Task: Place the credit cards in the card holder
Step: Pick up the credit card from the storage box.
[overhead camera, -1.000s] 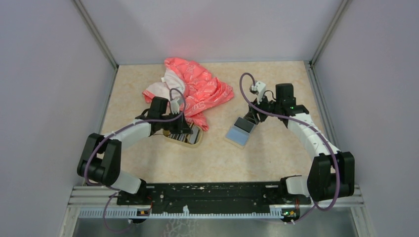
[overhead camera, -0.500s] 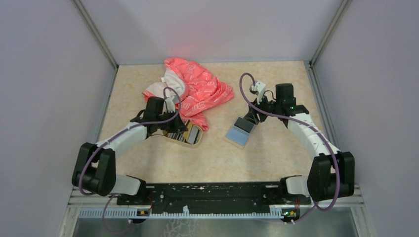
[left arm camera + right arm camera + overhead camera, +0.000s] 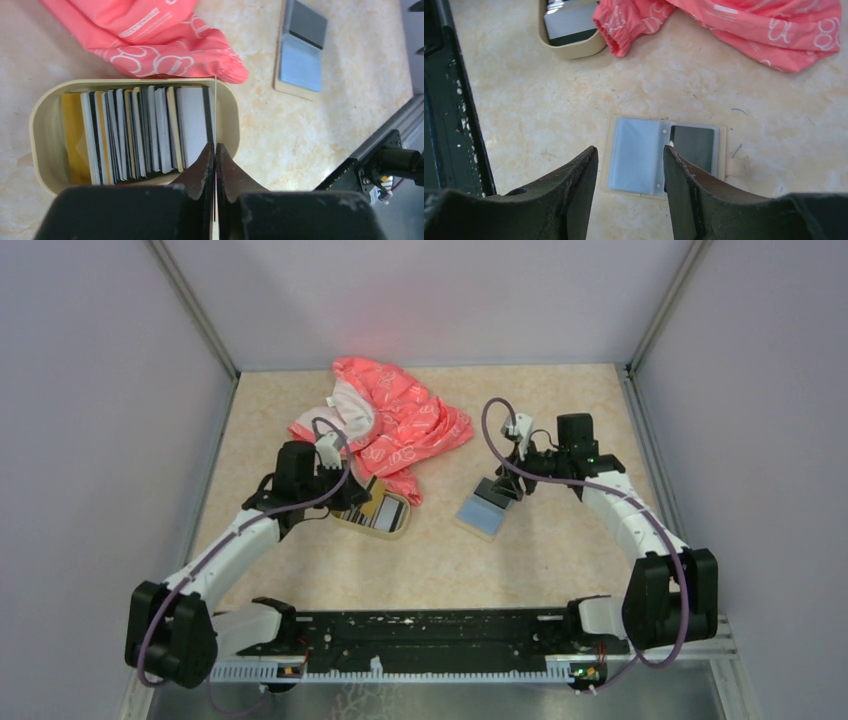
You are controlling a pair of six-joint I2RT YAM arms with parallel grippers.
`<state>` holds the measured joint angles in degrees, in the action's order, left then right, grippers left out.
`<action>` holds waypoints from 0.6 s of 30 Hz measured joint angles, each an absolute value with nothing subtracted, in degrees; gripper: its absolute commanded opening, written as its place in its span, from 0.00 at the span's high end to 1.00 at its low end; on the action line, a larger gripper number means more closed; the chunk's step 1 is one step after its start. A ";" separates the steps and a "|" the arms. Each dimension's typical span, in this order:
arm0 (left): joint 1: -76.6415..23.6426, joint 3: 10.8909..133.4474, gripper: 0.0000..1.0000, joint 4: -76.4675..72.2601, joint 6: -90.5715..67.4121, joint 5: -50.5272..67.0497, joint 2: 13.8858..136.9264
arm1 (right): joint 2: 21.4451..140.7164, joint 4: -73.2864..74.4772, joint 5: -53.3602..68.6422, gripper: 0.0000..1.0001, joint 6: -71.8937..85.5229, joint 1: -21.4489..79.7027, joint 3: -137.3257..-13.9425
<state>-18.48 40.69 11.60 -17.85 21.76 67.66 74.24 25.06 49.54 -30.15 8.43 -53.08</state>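
Pale lilac walls [image 3: 430, 300] box in a beige marbled table [image 3: 440, 560], a pink-red cloth [image 3: 395, 420] bunched towards the back. The left gripper [image 3: 215, 146] is pinched on one credit card [image 3: 215, 107], edge-on above the oval dish [image 3: 42, 125] where the other credit cards [image 3: 145, 130] stand in a row. The right gripper [image 3: 630, 150], jaws apart, hangs over the card holder [image 3: 639, 155] lying open on the table.

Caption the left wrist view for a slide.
Left gripper pinches one card, seen edge-on, over the dish of cards; the open card holder lies beyond.
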 measured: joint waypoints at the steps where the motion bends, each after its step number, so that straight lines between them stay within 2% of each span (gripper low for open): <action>1: -18.48 40.05 0.95 11.27 -17.87 22.48 66.02 | 74.02 25.02 51.09 0.48 -31.51 8.43 -52.56; 5: -18.52 35.14 0.97 5.67 -19.05 28.99 59.81 | 70.61 27.20 59.37 0.30 -42.59 8.45 -47.88; 7: -18.98 31.53 1.00 0.40 -20.95 33.26 57.80 | 67.72 30.85 63.81 0.26 -51.81 8.45 -45.21; 12: -23.86 22.20 1.00 -16.08 -26.41 39.53 55.61 | 63.64 38.98 72.66 0.29 -70.37 8.49 -42.09; 18: -36.27 19.44 1.00 -31.09 -28.29 37.56 56.73 | 65.80 43.62 76.60 0.37 -76.75 9.43 -42.19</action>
<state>-36.27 19.44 -31.09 -28.29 37.56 56.73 65.80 43.62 76.60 -76.75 9.43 -42.19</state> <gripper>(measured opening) 0.008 0.666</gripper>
